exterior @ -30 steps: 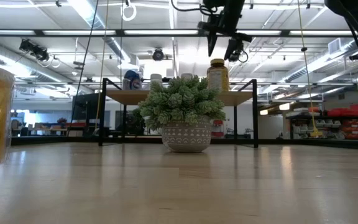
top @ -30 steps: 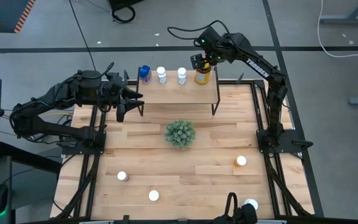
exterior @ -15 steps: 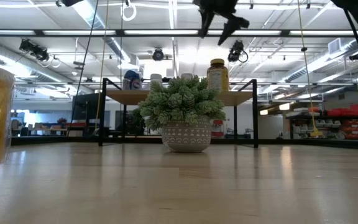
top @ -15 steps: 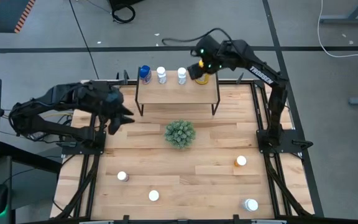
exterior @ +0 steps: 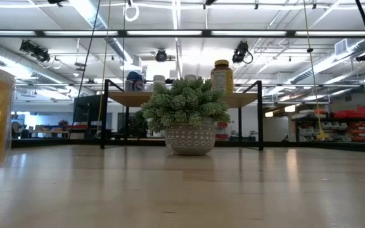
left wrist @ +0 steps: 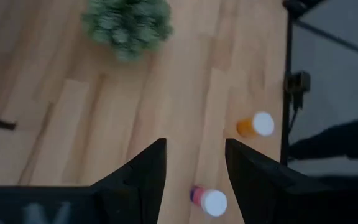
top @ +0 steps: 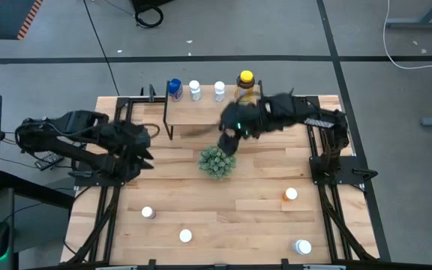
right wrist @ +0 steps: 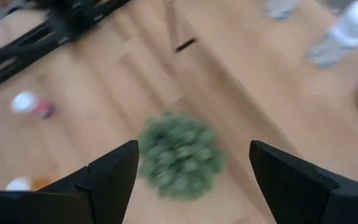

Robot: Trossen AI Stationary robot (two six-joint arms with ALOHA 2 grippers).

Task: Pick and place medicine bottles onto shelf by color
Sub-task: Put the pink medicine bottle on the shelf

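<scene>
Four bottles stand on the small light-wood shelf (top: 214,112). The right claw (top: 229,135), spread empty above the green plant ball (top: 217,161), should clear it toward the orange white-capped bottle (top: 290,194).

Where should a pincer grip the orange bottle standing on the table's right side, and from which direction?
Grip the orange bottle around its body just below the white cap, coming straight down from above. It stands upright on the table with its cap facing the overhead camera and nothing close beside it, so the fingers can likely drop either side. The right pincer, open above the plant, is on that side.
</scene>
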